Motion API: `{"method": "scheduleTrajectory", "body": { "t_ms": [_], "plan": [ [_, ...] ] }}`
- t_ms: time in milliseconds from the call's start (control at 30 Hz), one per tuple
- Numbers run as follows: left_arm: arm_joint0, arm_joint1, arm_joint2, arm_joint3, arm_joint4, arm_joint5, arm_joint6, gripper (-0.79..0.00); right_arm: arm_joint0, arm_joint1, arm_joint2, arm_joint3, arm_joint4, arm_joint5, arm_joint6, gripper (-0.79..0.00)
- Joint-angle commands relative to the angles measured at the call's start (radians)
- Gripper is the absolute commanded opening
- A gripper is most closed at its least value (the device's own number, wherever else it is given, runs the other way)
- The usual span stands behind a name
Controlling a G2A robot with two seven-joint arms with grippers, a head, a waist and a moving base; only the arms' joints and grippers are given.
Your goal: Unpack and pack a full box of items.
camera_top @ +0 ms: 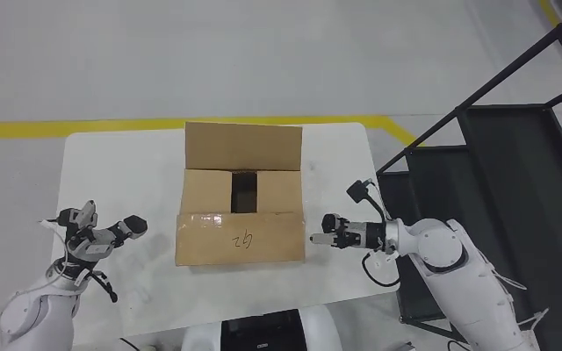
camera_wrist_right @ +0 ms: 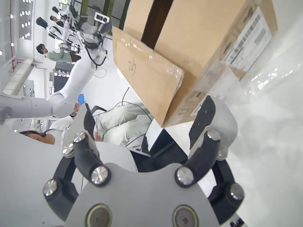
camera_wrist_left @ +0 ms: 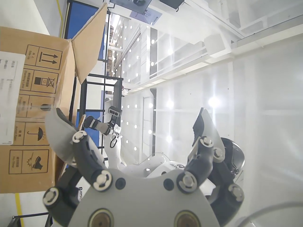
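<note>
A brown cardboard box point(camera_top: 241, 206) stands in the middle of the white table point(camera_top: 114, 175). Its far flap stands up, two inner flaps lie flat with a dark gap point(camera_top: 245, 191) between them, and the near flap point(camera_top: 241, 239), which has handwriting on it, is folded in over the inner flaps. My left gripper point(camera_top: 130, 230) point(camera_wrist_left: 130, 124) is open and empty, a short way left of the box point(camera_wrist_left: 35, 95). My right gripper point(camera_top: 319, 238) point(camera_wrist_right: 146, 119) is open and empty, close to the near right corner of the box point(camera_wrist_right: 189, 36). What is inside the box is hidden.
A black metal stair frame point(camera_top: 492, 167) stands just off the table's right edge, behind my right arm. A yellow line point(camera_top: 114, 127) runs on the floor beyond the table. Bare table surface lies left of the box and in front of it.
</note>
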Motion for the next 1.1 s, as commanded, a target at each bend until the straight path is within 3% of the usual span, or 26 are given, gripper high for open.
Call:
{"method": "scheduleTrajectory", "body": {
  "t_ms": [0, 200, 467, 667, 1067],
  "plan": [
    [0.014, 0.0, -0.011, -0.012, -0.002, -0.002, 0.007, 0.0, -0.014, 0.001, -0.01, 0.001, -0.028, 0.003, 0.0, 0.0],
    [0.046, -0.001, -0.03, -0.049, 0.012, -0.007, 0.024, 0.0, -0.048, 0.007, -0.039, -0.025, -0.005, 0.033, 0.05, 0.0],
    [0.017, -0.003, 0.013, -0.027, 0.044, 0.059, 0.034, 0.0, -0.027, 0.001, -0.067, -0.028, 0.003, 0.027, -0.079, 0.0],
    [-0.014, -0.006, 0.042, 0.008, 0.05, 0.059, 0.025, 0.0, 0.039, -0.011, -0.115, 0.008, -0.013, 0.04, -0.207, 0.0],
    [0.011, -0.006, 0.018, -0.002, 0.049, 0.052, 0.032, 0.0, 0.128, -0.024, -0.212, 0.068, 0.035, 0.041, -0.209, 0.0]
  ]
}}
